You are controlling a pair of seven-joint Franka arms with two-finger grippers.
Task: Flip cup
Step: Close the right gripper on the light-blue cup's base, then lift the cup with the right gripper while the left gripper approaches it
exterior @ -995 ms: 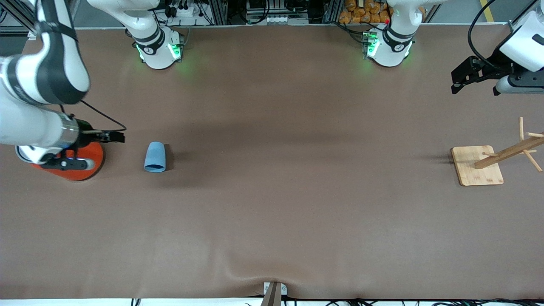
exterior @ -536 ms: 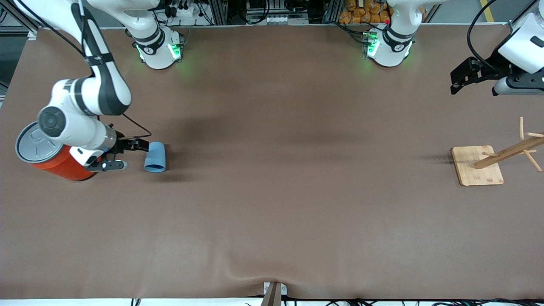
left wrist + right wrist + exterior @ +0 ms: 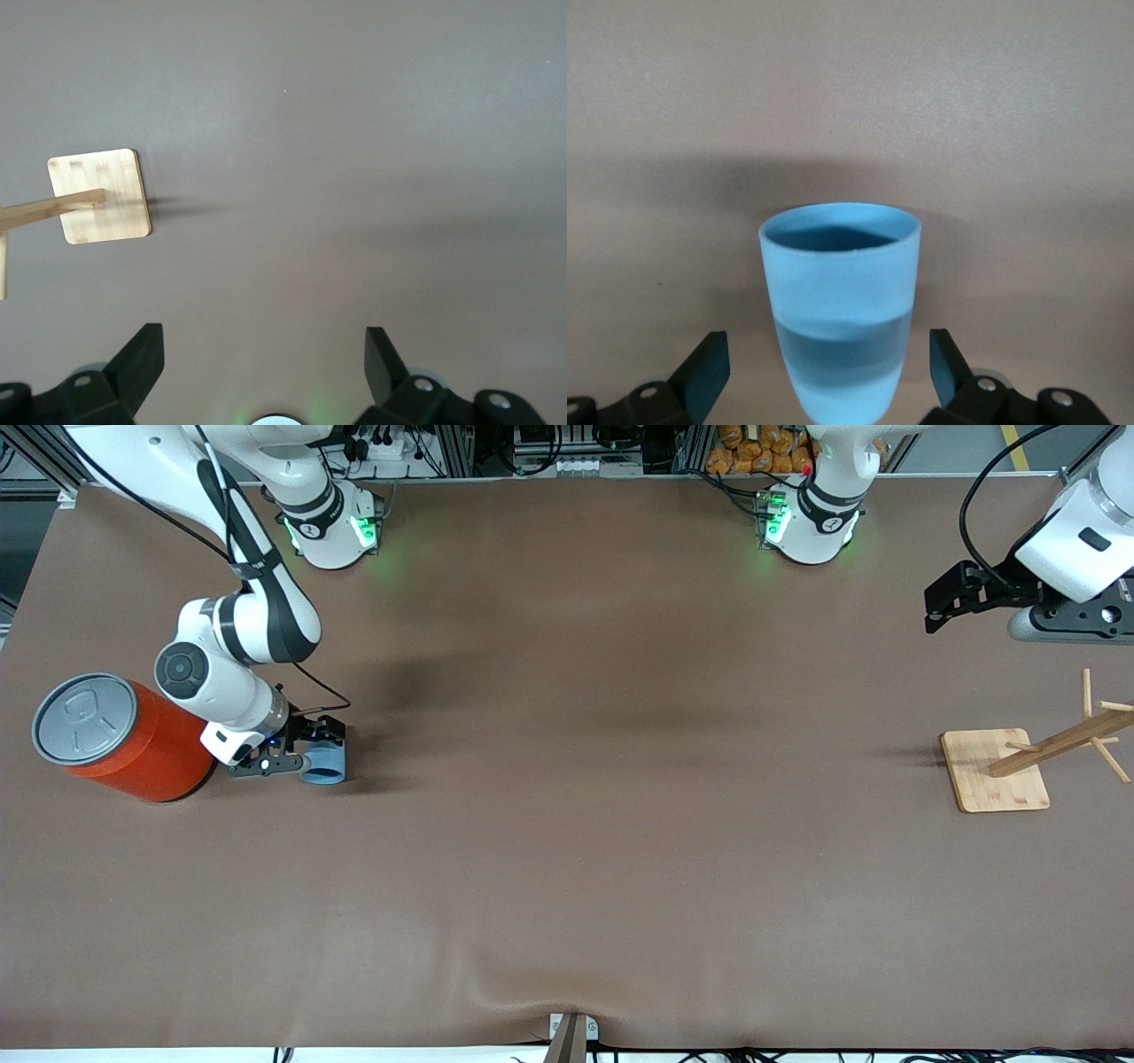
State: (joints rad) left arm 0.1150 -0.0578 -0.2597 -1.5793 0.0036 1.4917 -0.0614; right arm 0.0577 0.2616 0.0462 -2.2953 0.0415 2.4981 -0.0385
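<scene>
Right tool (image 3: 312, 749) straddles the unmarked cup (image 3: 840, 305), fingers spread.

The right gripper (image 3: 306, 751) now sits at the small light-blue tapered plastic cup (image 3: 326, 765), fingers spread either side, having crossed from over the big orange can (image 3: 133, 748); its grey lid is now uncovered.

Cup (image 3: 841, 301) looked matt light-blue plastic, table cover (image 3: 567, 868) was matt brown cloth with a ripple, can (image 3: 142, 748) had glossy orange wall and grey lid, peg rack (image 3: 994, 769) was bare pale wood.
</scene>
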